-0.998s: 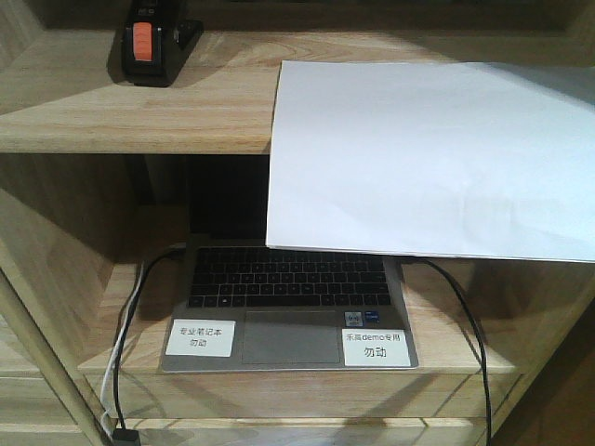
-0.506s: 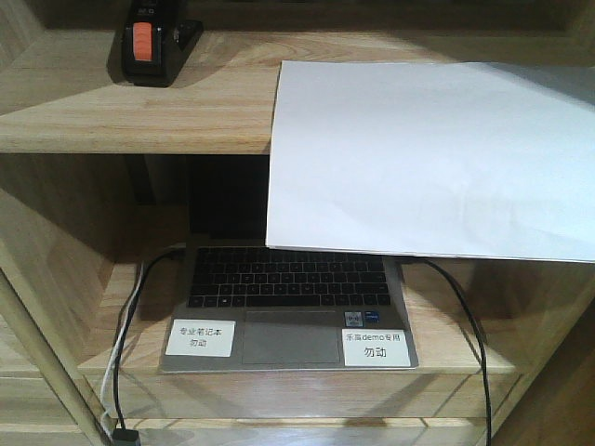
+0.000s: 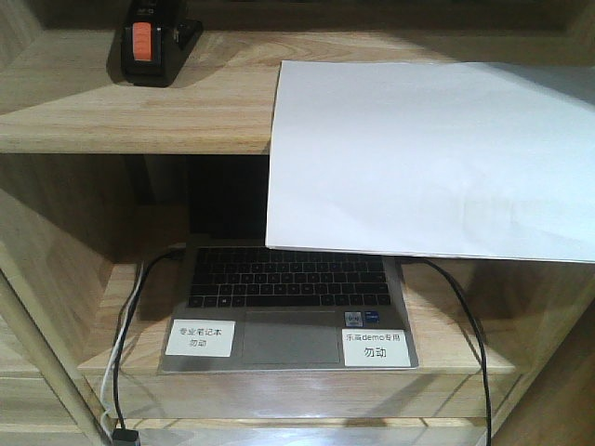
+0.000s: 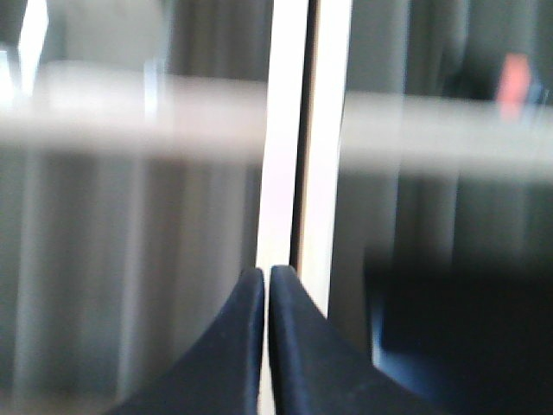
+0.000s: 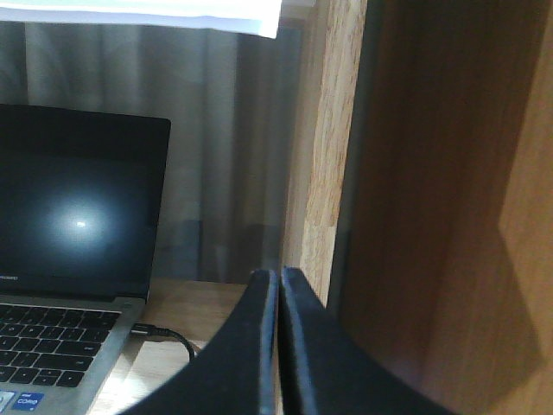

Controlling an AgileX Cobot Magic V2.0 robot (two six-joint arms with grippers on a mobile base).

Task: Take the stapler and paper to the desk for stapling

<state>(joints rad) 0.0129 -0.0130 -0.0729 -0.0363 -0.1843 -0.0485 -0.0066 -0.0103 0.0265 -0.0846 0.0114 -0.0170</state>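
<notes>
Overhead, the paper (image 5: 138, 10) — right gripper (image 5: 277, 277) clenched empty below; left gripper (image 4: 266, 275) likewise.

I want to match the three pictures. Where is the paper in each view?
Front: paper at right, overhanging the shelf above the laptop.
Left wrist: too blurred to tell.
Right wrist: white strip of paper along the top edge, above the laptop.
Shared landmark: the laptop, front and right wrist.

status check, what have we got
Left gripper shut, empty; right gripper shut, empty. Stapler and paper on upper shelf, untouched. Paper overhangs the laptop.
</notes>
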